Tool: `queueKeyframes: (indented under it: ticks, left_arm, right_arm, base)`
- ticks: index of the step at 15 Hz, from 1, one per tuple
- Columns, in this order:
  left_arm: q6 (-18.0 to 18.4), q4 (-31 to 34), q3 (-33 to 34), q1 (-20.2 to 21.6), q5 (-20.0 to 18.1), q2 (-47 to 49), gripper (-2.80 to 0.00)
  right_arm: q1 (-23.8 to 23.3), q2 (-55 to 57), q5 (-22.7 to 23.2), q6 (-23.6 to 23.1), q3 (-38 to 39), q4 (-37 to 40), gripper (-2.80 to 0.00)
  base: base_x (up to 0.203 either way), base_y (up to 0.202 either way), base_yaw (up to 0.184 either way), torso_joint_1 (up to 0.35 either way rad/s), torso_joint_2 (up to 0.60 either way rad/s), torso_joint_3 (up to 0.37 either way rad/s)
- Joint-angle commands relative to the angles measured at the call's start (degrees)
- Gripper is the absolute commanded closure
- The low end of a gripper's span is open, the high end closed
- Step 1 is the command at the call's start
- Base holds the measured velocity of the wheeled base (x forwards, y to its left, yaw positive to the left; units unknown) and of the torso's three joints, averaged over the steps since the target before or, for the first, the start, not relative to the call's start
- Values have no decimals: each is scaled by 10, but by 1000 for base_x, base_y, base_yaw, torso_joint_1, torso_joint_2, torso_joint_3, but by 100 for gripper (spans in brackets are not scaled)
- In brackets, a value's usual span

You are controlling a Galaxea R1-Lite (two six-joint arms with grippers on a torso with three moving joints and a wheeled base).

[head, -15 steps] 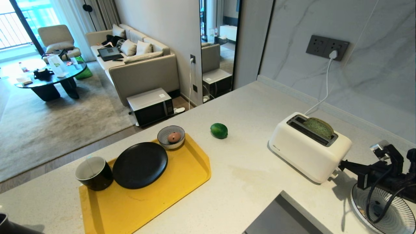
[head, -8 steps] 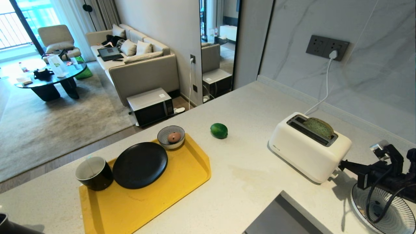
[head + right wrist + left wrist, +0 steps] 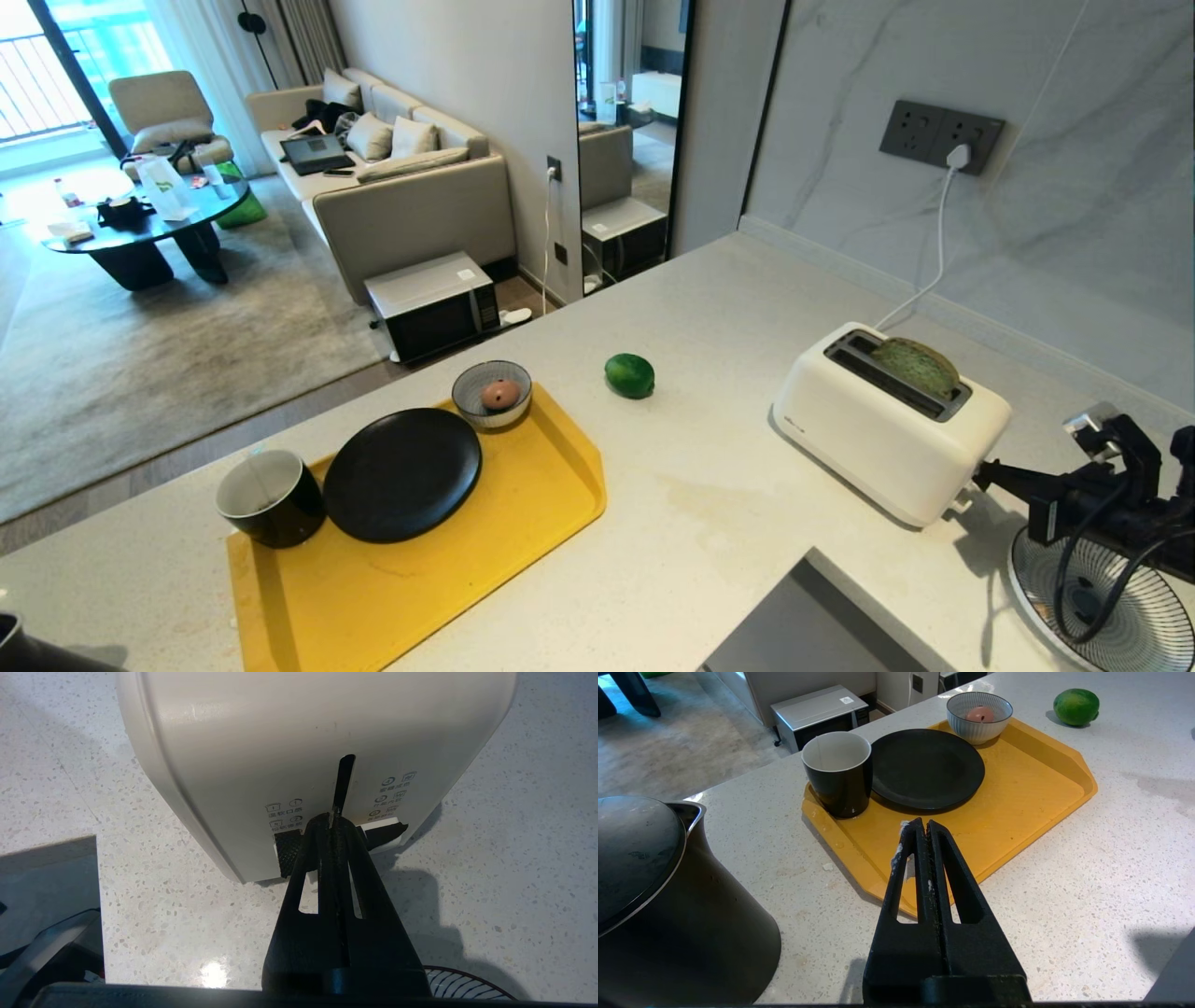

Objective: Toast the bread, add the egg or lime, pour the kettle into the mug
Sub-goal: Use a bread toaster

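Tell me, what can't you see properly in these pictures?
- Toaster lever: right wrist view, the right hand covers it.
- Bread: head view, its lower part is sunk in the slot.
- Kettle: left wrist view, cut off by the edge.
- Toaster labels: right wrist view, too small to read.

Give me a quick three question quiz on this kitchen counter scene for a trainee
1. True or false: the bread sits in the toaster's slot.
2. Where is the lime? A) in the bowl B) on the bare counter C) on the black plate
3. Which gripper has its shut tips at the toaster's lever end?

Key: 1. True. 2. B. 3. The right gripper; the left gripper is shut too, short of the yellow tray.
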Motion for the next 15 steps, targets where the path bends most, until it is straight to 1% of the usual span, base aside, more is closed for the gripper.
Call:
queueKeyframes:
  ticks: [1, 7, 15]
  left_arm:
    - [0, 0, 1, 0, 0, 0, 0]
    - [0, 0, 0, 0, 0, 0, 0]
    - [0, 0, 1, 0, 0, 0, 0]
  right_arm:
    - [0, -5, 3, -2, 0, -4, 0]
    - [0, -58, 1, -1, 9, -4, 0]
    - [-5, -211, -2, 4, 68, -3, 0]
  base:
    - [0, 0, 0, 0, 0, 0]
    - [0, 0, 0, 0, 0, 0]
    - [0, 0, 0, 0, 0, 0]
